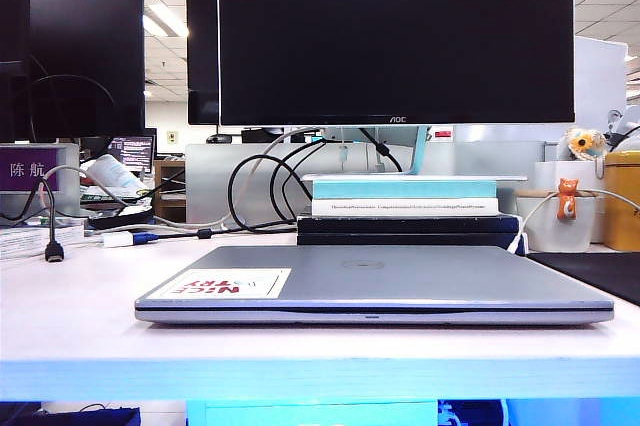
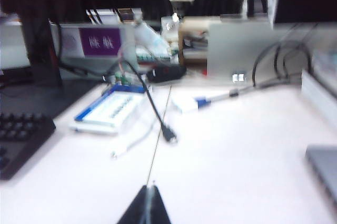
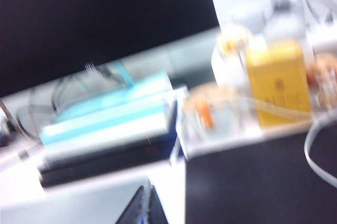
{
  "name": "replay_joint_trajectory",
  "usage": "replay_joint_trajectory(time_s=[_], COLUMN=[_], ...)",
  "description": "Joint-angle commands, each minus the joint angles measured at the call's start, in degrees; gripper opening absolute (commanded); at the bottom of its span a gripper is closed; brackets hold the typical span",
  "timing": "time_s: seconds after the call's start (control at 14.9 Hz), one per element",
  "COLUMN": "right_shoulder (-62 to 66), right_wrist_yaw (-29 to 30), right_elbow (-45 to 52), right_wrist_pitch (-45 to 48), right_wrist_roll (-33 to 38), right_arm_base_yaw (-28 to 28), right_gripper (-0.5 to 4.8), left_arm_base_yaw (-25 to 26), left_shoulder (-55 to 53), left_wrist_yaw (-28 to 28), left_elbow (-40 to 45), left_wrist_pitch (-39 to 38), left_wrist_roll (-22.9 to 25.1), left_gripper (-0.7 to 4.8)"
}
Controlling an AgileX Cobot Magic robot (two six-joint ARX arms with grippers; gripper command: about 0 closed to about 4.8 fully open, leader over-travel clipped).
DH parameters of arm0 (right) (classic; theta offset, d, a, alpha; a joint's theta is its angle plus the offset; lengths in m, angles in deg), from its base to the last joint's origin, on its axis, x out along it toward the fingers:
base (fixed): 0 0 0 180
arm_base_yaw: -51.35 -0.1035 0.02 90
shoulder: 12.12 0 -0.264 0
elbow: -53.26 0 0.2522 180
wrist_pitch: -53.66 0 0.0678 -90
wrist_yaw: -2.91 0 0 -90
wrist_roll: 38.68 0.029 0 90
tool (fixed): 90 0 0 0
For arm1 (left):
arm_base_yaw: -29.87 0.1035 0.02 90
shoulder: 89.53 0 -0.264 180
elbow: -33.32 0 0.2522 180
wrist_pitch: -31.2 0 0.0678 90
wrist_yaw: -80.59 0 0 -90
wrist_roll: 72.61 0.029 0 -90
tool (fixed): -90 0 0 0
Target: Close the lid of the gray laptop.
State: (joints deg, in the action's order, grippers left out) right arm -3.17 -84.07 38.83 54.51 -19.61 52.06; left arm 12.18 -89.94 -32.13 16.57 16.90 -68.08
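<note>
The gray laptop (image 1: 375, 286) lies flat at the front of the white desk, wide side toward the exterior camera. Its silver lid (image 1: 400, 268) is down on the base, with a white-and-red sticker (image 1: 228, 283) and a round logo on top. Neither arm shows in the exterior view. In the left wrist view my left gripper (image 2: 149, 188) is shut and empty above bare desk, with a corner of the gray laptop (image 2: 325, 167) off to one side. My right gripper (image 3: 147, 186) is shut and empty held high, well clear of the blurred lid (image 3: 73, 208).
A big black monitor (image 1: 396, 34) stands behind the laptop over a stack of books (image 1: 405, 208). Cables (image 1: 262, 181) and a black plug (image 1: 54, 251) trail at the back left. A white cup (image 1: 560, 216), a yellow box (image 1: 622, 201) and a black mat (image 1: 600, 274) sit at right.
</note>
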Motion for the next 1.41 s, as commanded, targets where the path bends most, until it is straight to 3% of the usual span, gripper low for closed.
replay_joint_trajectory(time_s=[0.07,0.27,0.8,1.07,1.14,1.2,1.27,1.41], right_shoulder=[0.0,0.0,0.0,0.0,-0.1,-0.1,-0.1,-0.2], right_wrist_yaw=[1.2,3.5,3.5,3.6,4.6,6.3,10.5,11.1], right_elbow=[0.3,0.3,0.3,0.3,0.3,0.3,0.2,0.2], right_wrist_pitch=[0.0,-3.7,-9.5,-6.3,-5.4,-4.8,-3.9,-3.9], right_wrist_roll=[-4.0,-7.4,-9.3,-11.0,-11.1,-11.8,-12.1,-12.0], right_arm_base_yaw=[0.0,0.0,0.0,0.0,0.0,0.1,0.1,0.1], right_gripper=[-0.01,-0.02,-0.02,-0.02,-0.01,-0.01,-0.02,-0.02], left_arm_base_yaw=[0.0,0.0,0.0,0.0,0.1,0.7,2.9,7.0], left_shoulder=[0.3,0.3,0.3,0.3,0.3,0.3,0.3,0.3], left_wrist_yaw=[1.7,9.0,8.6,8.6,8.5,8.5,12.8,16.1], left_elbow=[2.1,2.6,2.6,2.6,2.6,2.6,2.6,2.6], left_wrist_pitch=[3.2,2.9,2.3,2.2,2.6,3.9,3.5,1.6], left_wrist_roll=[1.1,4.3,4.6,2.3,4.1,4.0,3.0,2.3], left_gripper=[-0.06,-0.05,-0.05,-0.05,-0.05,-0.05,-0.05,-0.05])
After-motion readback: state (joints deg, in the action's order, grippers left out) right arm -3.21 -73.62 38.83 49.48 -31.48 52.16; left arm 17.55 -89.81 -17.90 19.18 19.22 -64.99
